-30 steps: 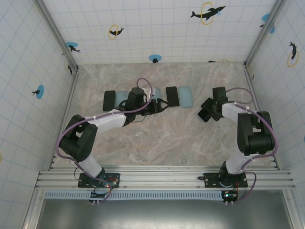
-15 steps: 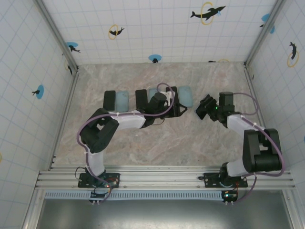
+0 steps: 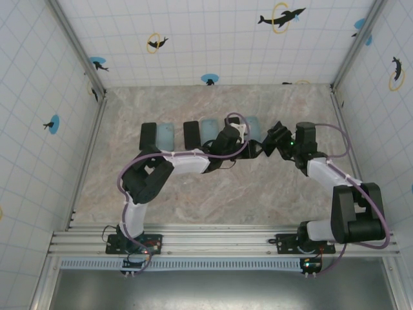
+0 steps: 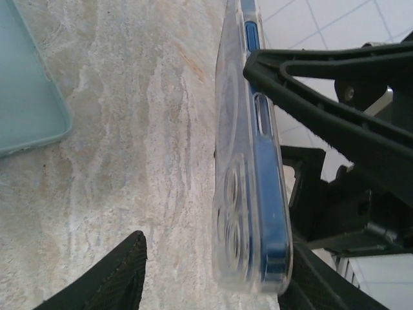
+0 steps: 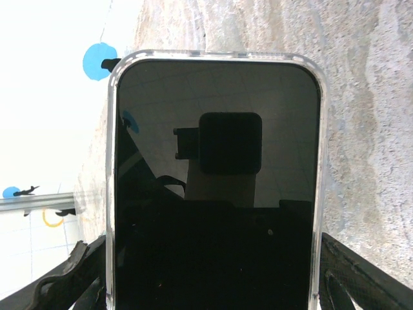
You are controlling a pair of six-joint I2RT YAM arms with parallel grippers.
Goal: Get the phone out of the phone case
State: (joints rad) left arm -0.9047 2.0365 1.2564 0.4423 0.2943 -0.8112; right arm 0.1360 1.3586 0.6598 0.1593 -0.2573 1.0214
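Your desk [image 3: 213, 194] is a pale marbled slab, boxed in by white tiled walls [image 3: 213, 39] dotted with dolphin stickers [image 3: 282, 16]; a metal rail [image 3: 219, 240] runs along its near edge.

Take the pale blue cover [image 3: 253, 126] as your mark. To its left a row lies flat on the desk: another pale cover [image 3: 208, 129], a dark phone [image 3: 191, 134], a third pale cover [image 3: 166, 135] and a second dark phone [image 3: 148, 135].

The phone [image 5: 216, 194], in its clear case [image 4: 229, 194], sits just on the near side of the mark, between your two claws. The right claw [image 3: 270, 143] pinches it by its long edges, screen toward the right wrist camera. In the left wrist view the phone shows edge-on, with its blue side inside the clear shell. The left claw [image 3: 250, 150] is spread astride its end; one finger [image 4: 122, 274] stands clear of the case, with bare desk between.

A second ago your left claw hovered well left of the mark, over the middle of the row; your right claw hung well to the mark's right; a dark phone lay flat just left of the mark. Since then both arms have swung in and now meet just in front of the mark; the left arm now covers the spot where that phone lay.
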